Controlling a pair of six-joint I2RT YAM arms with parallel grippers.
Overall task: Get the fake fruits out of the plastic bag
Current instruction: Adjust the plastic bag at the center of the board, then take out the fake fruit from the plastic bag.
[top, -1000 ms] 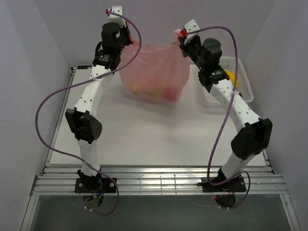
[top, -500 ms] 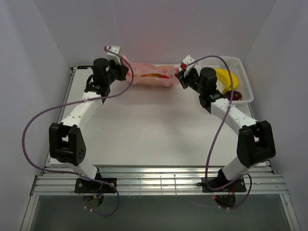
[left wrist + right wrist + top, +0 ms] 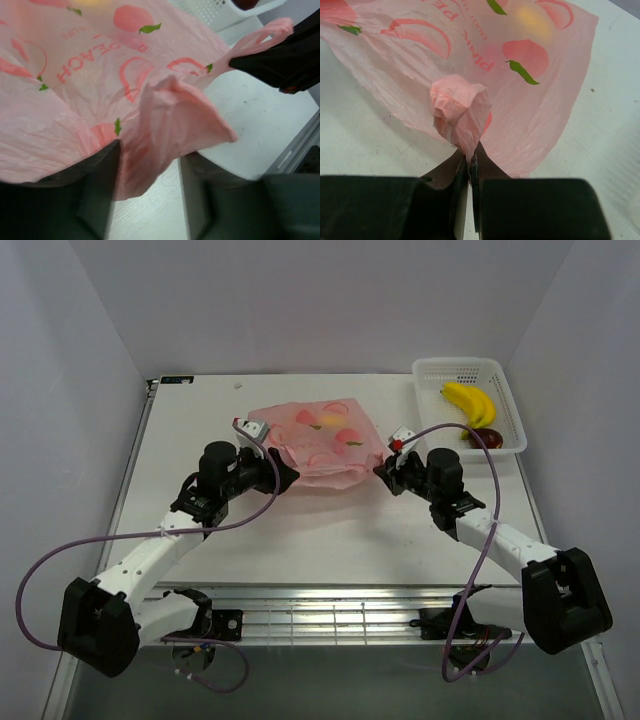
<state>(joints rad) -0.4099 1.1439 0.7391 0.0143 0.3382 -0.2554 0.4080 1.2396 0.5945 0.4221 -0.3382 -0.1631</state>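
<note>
Between the two arms on the table (image 3: 300, 530), the plastic bag (image 3: 320, 445) was partly held up by its handle. The right gripper (image 3: 470, 165) pinched its twisted handle (image 3: 460, 110) tight. The left gripper (image 3: 284, 472) had its jaws parted, another handle (image 3: 175, 120) loose between them. A yellow fake fruit (image 3: 530, 20) showed faintly through the bag.

Bag: plastic bag (image 3: 322, 445) on the table (image 3: 330, 530) — between my left gripper (image 3: 289, 473) and my right gripper (image 3: 383, 470).
Basket (image 3: 456, 364): behind, far right.

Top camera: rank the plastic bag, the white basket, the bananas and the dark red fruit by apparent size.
1. plastic bag and white basket: near alike, too close to rank firmly.
2. bananas.
3. dark red fruit, partly hidden by the bananas.
</note>
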